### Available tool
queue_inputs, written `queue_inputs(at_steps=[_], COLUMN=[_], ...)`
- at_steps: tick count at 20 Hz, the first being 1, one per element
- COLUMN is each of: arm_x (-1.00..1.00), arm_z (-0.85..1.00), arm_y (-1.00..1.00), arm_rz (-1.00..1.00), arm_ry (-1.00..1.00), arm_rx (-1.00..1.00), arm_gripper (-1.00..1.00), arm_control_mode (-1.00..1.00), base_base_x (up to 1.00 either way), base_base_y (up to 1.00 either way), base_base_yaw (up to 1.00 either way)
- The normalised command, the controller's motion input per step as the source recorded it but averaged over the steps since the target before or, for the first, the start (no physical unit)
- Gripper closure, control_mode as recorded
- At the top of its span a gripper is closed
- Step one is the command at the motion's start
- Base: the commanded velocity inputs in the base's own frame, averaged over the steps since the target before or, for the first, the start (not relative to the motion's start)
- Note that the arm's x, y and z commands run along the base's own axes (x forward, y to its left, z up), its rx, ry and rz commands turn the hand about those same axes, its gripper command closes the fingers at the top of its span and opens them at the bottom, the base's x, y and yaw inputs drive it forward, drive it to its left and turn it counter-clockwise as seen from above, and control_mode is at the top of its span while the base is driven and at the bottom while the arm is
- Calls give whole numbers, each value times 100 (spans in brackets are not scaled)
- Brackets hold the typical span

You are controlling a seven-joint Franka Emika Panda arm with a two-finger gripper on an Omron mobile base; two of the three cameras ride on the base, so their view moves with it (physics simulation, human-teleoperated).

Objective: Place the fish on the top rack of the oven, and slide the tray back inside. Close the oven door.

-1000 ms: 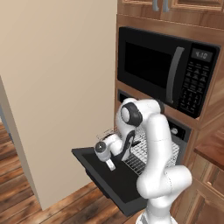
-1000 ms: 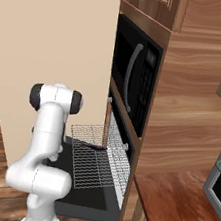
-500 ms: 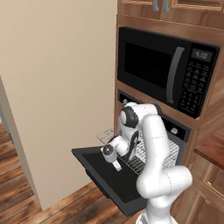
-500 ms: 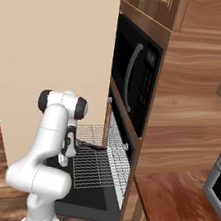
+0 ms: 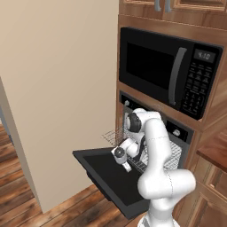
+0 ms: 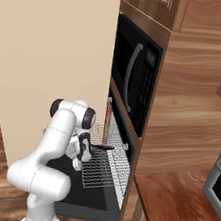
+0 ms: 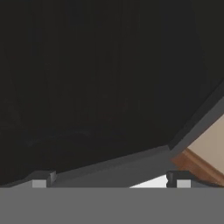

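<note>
Jaws spread wide, gripper (image 7: 107, 180) empty, low over the lowered oven door (image 5: 106, 175); rack (image 6: 105, 165) pulled out.

The microwave (image 5: 170, 76) clock display (image 5: 204, 56) shows digits too blurred to read.

The top rack (image 6: 105, 165) sits pulled out over the oven door (image 6: 88, 200) (lying open).

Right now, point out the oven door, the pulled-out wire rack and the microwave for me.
oven door (image 5: 106, 175): left base view, on its dark inner glass face.
wire rack (image 6: 105, 170): right base view, on the grid's middle.
microwave (image 5: 150, 71): left base view, on its door window.
</note>
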Motion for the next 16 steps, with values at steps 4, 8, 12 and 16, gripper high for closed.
queue_inputs(at_steps=[4, 8, 12, 16], arm_x=[34, 6, 5, 8], arm_z=[-18, 13, 35, 47], arm_y=[-84, -100, -98, -62], arm_rz=[0, 0, 0, 0], arm_ry=[-2, 0, 0, -1], arm_rx=[0, 0, 0, 0], arm_gripper=[-100, -100, -100, -100], arm_control_mode=[-100, -100, -100, -100], base_base_x=[0, 0, 0, 0], base_base_y=[0, 0, 0, 0], base_base_yaw=[0, 0, 0, 0])
